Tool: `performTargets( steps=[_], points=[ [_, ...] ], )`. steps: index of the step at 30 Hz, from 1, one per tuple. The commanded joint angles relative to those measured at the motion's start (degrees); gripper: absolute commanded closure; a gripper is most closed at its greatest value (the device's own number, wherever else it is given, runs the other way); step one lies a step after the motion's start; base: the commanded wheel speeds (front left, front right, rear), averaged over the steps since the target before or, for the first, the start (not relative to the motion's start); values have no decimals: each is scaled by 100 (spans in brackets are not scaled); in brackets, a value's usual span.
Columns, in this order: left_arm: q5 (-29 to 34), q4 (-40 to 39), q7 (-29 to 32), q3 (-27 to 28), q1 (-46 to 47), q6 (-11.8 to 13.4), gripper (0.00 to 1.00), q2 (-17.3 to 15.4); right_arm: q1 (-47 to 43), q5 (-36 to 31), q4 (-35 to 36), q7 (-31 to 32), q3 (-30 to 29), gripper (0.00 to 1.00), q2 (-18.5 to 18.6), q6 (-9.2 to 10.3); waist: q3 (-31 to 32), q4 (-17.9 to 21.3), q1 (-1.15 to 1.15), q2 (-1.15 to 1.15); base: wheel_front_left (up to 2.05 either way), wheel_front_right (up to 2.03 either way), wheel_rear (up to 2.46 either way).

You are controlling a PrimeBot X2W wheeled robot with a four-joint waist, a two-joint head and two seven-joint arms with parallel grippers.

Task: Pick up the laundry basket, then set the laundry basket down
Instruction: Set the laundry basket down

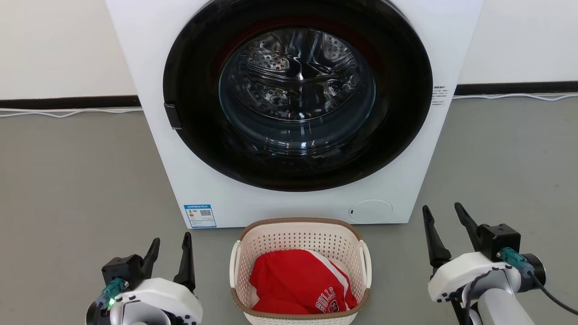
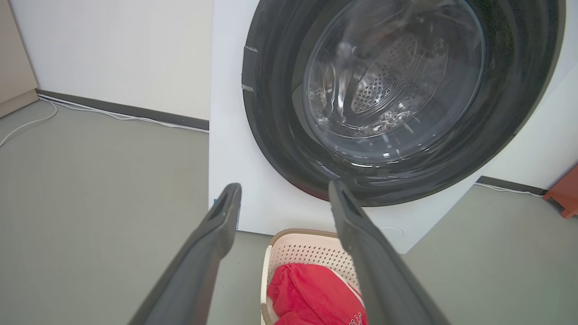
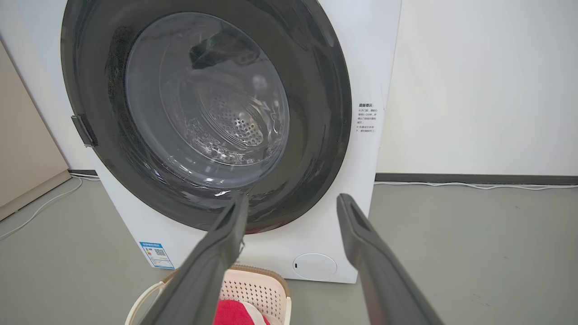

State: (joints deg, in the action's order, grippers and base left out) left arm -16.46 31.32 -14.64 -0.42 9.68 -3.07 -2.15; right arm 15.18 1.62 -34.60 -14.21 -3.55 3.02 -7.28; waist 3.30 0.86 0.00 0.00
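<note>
The laundry basket (image 1: 300, 237) is cream-white and perforated, with a brown rim and white side handles. It stands on the grey floor just in front of the washing machine, holding a red garment (image 1: 300, 282). My left gripper (image 1: 170, 246) hovers to the basket's left, open and empty. To the basket's right my right gripper (image 1: 445, 216) is also open with nothing between its fingers. In the left wrist view the basket (image 2: 307, 253) lies below the left gripper (image 2: 284, 189). The right wrist view has the basket (image 3: 257, 289) at the bottom left, under the right gripper (image 3: 292, 201).
A white front-loading washing machine (image 1: 293, 108) with a closed round dark glass door stands directly behind the basket. White cables (image 1: 58, 113) run along the wall's black skirting. An orange object (image 2: 564, 196) sits at the far right in the left wrist view. Bare grey floor lies on both sides.
</note>
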Motion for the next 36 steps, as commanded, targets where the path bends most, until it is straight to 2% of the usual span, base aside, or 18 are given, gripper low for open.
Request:
performTargets(
  steps=[1, 36],
  points=[
    [49, -159, -36, 165, 117, -10, 0, -74, 59, 35, 142, -79, 113, 0, -14, -21, 6, -7, 0, 0, 0, 0, 0],
    [-224, -468, -36, 84, -254, 187, 0, -73, -225, 67, 223, -79, -13, 0, -14, -21, 88, -12, 0, 0, 0, 0, 0]
  ],
)
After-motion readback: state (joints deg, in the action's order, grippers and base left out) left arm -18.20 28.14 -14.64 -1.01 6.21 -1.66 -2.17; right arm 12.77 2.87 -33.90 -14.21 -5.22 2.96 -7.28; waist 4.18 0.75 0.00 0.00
